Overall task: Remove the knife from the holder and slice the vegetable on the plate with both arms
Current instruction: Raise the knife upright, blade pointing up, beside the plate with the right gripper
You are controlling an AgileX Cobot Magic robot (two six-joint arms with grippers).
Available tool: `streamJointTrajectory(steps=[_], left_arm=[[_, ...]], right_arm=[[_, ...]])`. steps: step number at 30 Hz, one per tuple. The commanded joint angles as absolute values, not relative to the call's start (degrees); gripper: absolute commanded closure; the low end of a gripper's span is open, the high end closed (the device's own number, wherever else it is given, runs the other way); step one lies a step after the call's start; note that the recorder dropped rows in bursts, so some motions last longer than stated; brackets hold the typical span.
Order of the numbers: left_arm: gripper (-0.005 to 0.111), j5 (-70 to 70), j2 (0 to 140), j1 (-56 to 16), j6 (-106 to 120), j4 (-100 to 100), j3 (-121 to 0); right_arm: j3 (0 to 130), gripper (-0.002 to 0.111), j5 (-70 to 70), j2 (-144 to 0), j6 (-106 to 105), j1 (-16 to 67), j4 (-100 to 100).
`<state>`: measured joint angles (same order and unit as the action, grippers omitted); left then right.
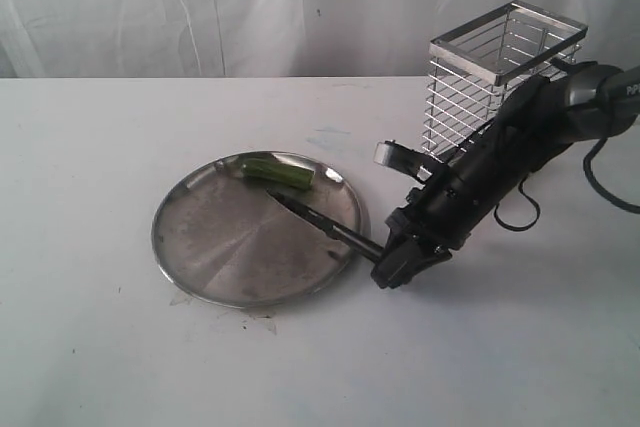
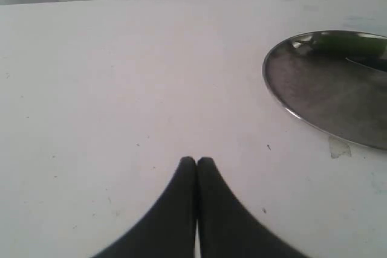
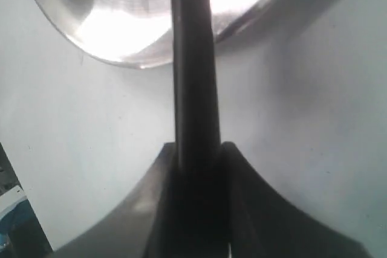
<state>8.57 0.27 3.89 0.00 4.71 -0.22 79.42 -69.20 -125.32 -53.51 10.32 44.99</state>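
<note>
The steel plate [image 1: 215,242] lies on the white table. The green vegetable [image 1: 275,172] rests at the plate's far rim. My right gripper [image 1: 390,262] is shut on the black handle of the knife [image 1: 320,219], just outside the plate's right edge. The dark blade reaches over the plate and points toward the vegetable, its tip just short of it. In the right wrist view the knife [image 3: 192,77] runs from my right gripper [image 3: 198,146] out over the plate [image 3: 121,22]. My left gripper [image 2: 196,160] is shut and empty over bare table, left of the plate [image 2: 320,101]; the exterior view does not show it.
The wire-mesh holder [image 1: 480,87] stands at the back right, behind the right arm. A white curtain hangs behind the table. Bits of clear tape [image 1: 262,322] lie by the plate's near edge.
</note>
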Motion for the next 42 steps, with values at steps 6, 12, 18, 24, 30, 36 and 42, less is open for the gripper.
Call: streamJointTrajectory(steps=[6,12,18,24,30,36,42], left_arm=[[0.107,8.6,0.0,3.9,0.0,5.1,0.0],[0.107,8.6,0.0,3.9,0.0,5.1,0.0],[0.107,8.6,0.0,3.9,0.0,5.1,0.0],[0.107,8.6,0.0,3.9,0.0,5.1,0.0],[0.107,8.6,0.0,3.9,0.0,5.1,0.0],[0.107,8.6,0.0,3.9,0.0,5.1,0.0],[0.107,8.6,0.0,3.9,0.0,5.1,0.0]], right_arm=[[75.8,0.108,-70.0,-115.3,-46.3,15.6,40.7],[62.2,0.108,-61.8,-102.3,-42.1,17.1,37.6],[48.8,0.108,-44.3,-86.9,-36.9,17.1,37.6],[38.9,0.108,-28.6,-79.9,-31.7,17.1,40.0],[36.0,0.108,-25.5,-80.1,-31.7,17.1,48.5],[36.1,0.108,-25.7,-80.1,-34.6,17.1,52.5],[36.1,0.108,-26.6,-80.1,-34.7,17.1,52.8]])
